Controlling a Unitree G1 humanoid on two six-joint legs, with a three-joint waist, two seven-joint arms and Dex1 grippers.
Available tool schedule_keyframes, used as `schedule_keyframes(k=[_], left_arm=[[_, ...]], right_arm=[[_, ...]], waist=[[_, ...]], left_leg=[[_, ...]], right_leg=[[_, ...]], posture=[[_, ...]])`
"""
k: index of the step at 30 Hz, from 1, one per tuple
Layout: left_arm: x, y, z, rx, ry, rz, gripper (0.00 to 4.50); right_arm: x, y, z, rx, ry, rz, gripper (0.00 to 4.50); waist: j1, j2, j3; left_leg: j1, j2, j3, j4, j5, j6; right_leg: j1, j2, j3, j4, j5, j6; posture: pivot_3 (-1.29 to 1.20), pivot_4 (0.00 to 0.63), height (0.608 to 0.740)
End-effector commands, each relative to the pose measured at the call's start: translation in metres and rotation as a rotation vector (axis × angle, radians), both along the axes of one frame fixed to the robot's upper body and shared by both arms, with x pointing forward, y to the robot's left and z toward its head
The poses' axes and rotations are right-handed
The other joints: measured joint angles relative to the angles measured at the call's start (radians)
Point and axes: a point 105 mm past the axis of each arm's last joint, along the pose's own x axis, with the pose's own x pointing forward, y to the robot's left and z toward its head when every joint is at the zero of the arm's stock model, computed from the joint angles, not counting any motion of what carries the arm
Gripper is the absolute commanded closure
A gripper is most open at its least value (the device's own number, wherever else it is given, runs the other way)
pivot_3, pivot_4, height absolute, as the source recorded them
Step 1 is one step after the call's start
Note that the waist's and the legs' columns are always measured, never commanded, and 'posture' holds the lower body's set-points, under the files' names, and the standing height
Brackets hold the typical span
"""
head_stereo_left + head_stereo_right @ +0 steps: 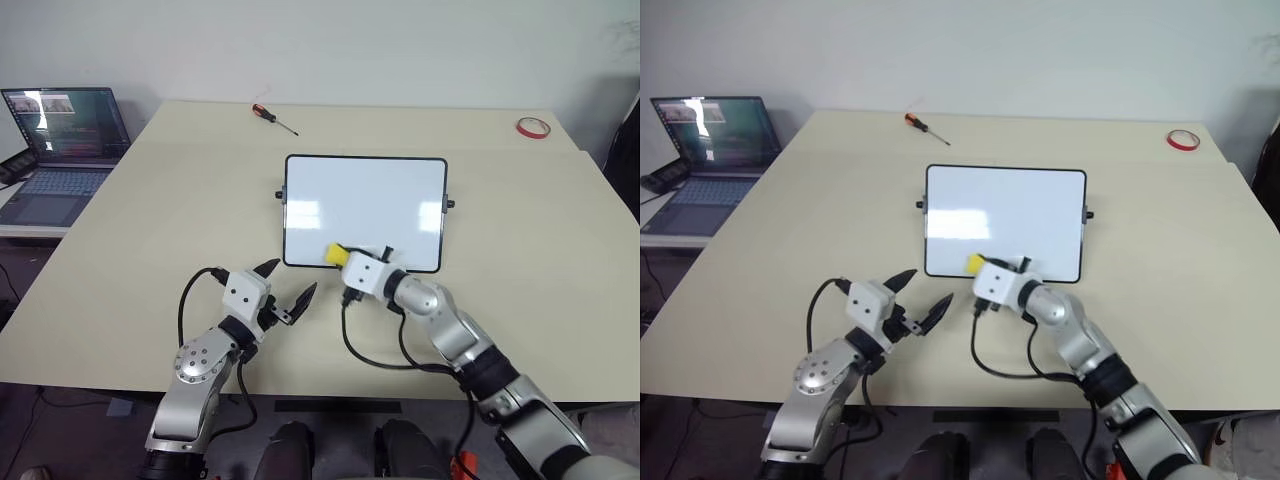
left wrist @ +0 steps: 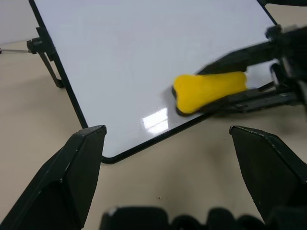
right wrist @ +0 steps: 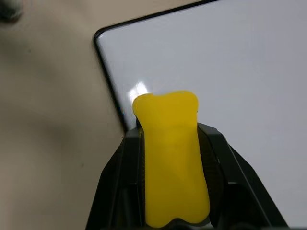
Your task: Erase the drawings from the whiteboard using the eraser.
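The right claw (image 1: 345, 262), one of two, is clamped shut on the single yellow eraser (image 3: 171, 158), a smooth waisted block with a dark underside, pressed on the near-left corner of the whiteboard (image 1: 365, 205). The left claw (image 1: 292, 290) hangs with its black pointed fingers spread wide and nothing between them, just off the board's 7 o'clock corner, over bare worktop (image 1: 130, 260). The one board is glossy white, rounded at the corners, rimmed in thin black with a small knob on each side; its surface looks clean. Beyond it, at 11 o'clock, lies one red-handled screwdriver (image 1: 273, 118); at 2 o'clock, one red tape ring (image 1: 533, 127). An open laptop (image 1: 62, 150) sits off the worktop at 10 o'clock.
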Motion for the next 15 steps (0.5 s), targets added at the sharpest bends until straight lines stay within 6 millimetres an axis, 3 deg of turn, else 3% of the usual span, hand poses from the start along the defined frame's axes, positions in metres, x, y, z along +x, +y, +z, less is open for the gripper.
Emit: schedule_keyframes(k=[1, 15], left_arm=[[-0.001, -0.002, 0.015, -0.009, -0.055, -0.01, 0.0], [0.002, -0.01, 0.025, -0.016, -0.078, -0.039, 0.0]], right_arm=[[0.011, -0.013, 0.016, 0.04, -0.055, -0.067, 3.33], [0.006, -0.016, 0.016, 0.103, -0.019, -0.056, 3.33]], waist=[[0.005, 0.0, 0.0], [0.004, 0.0, 0.0]], left_leg=[[0.0, 0.0, 0.0, 0.0, 0.0, 0.0], [-0.002, 0.0, 0.001, 0.0, 0.0, 0.0]], right_leg=[[0.0, 0.0, 0.0, 0.0, 0.0, 0.0], [-0.001, 0.002, 0.0, -0.001, 0.0, 0.0]], posture=[[0.0, 0.15, 0.74], [0.0, 0.15, 0.74]])
